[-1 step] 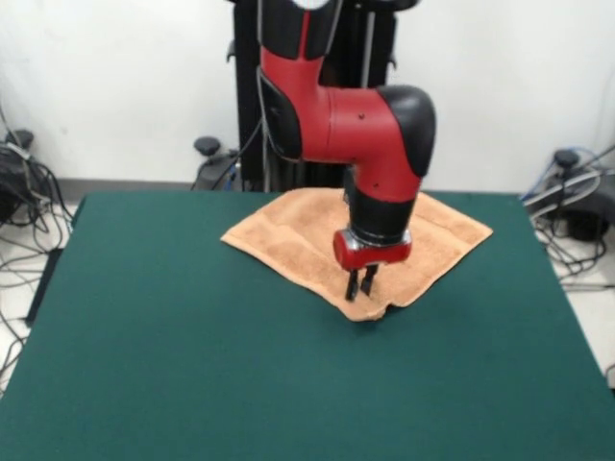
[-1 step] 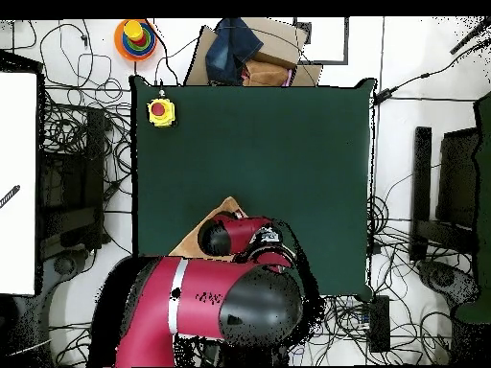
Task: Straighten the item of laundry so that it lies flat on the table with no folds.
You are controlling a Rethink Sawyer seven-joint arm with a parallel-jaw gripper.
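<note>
The item of laundry (image 1: pixel 288 235), a peach-orange towel, lies spread like a diamond on the far middle of the dark green table (image 1: pixel 173 346). Its near corner (image 1: pixel 373 309) is slightly puckered. My gripper (image 1: pixel 360 284) points straight down onto that corner, its dark fingers close together and pinching the cloth. In the overhead view the arm covers most of the towel (image 2: pixel 224 207); only one peach corner shows on the table (image 2: pixel 278 134), and the gripper is hidden under the arm.
A yellow box with a red button (image 2: pixel 159 111) sits on one table corner in the overhead view. Cables and equipment lie on the floor around the table (image 1: pixel 19 192).
</note>
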